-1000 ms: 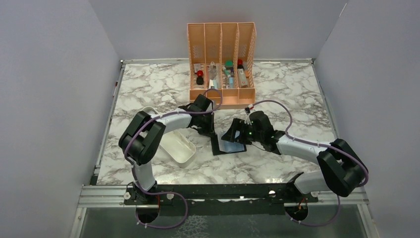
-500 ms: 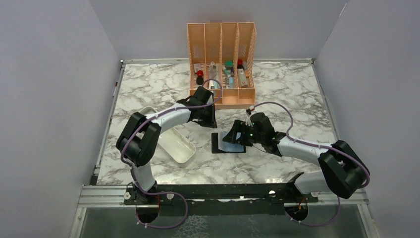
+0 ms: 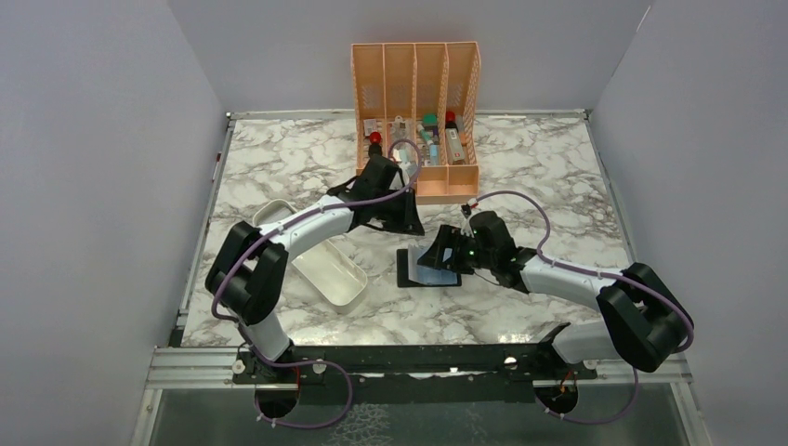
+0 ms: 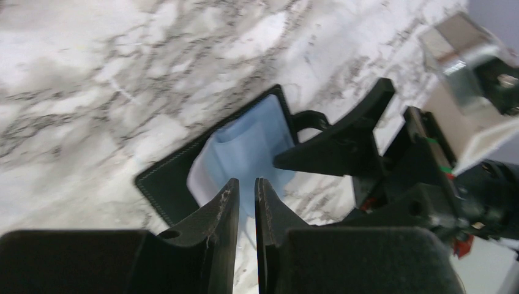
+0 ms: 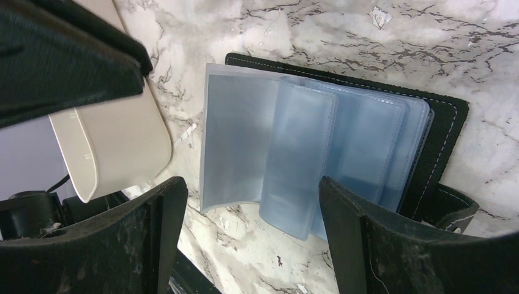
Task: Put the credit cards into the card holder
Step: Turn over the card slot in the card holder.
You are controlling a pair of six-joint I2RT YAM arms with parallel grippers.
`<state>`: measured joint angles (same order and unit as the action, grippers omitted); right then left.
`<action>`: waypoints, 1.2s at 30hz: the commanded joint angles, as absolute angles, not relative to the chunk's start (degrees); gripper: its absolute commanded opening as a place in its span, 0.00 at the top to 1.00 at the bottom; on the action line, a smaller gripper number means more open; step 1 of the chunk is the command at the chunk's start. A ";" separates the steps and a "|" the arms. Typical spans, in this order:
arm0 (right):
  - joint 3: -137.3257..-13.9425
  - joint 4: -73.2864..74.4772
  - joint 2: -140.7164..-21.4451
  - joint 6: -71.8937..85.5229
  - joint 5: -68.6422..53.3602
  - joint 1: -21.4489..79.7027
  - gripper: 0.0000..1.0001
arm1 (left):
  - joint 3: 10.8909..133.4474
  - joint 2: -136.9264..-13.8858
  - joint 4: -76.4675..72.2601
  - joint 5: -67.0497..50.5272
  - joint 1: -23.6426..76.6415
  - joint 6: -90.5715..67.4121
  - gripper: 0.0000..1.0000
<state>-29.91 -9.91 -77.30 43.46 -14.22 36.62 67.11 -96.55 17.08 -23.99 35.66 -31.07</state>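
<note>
While the card holder (image 3: 429, 269) is lying open on the marble surface (image 3: 544, 158), the right hand (image 5: 248, 199) is straddling its blue pockets, fingers wide apart. The left hand (image 4: 246, 202) (narrowly apart, empty) is hovering above. Probably it is needing the next credit card; none is showing.

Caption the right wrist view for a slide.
Open right hand above the unfolded card holder, bluish sleeves fanned, white tray beside it.
</note>
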 commanded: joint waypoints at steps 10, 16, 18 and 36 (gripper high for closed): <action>-32.30 0.43 -69.95 42.10 -9.23 36.47 0.17 | 64.31 -103.61 16.89 -23.38 36.89 -29.96 0.92; -33.40 1.63 -61.52 39.43 -9.84 36.47 0.41 | 63.33 -104.36 17.01 -21.97 36.91 -29.84 0.93; -33.98 0.47 -62.69 39.17 -10.99 36.47 0.57 | 63.30 -104.50 17.04 -21.78 36.92 -29.94 0.93; -36.75 2.79 -84.52 38.77 -0.23 36.47 0.96 | 62.08 -104.24 17.35 -17.54 36.87 -29.89 0.95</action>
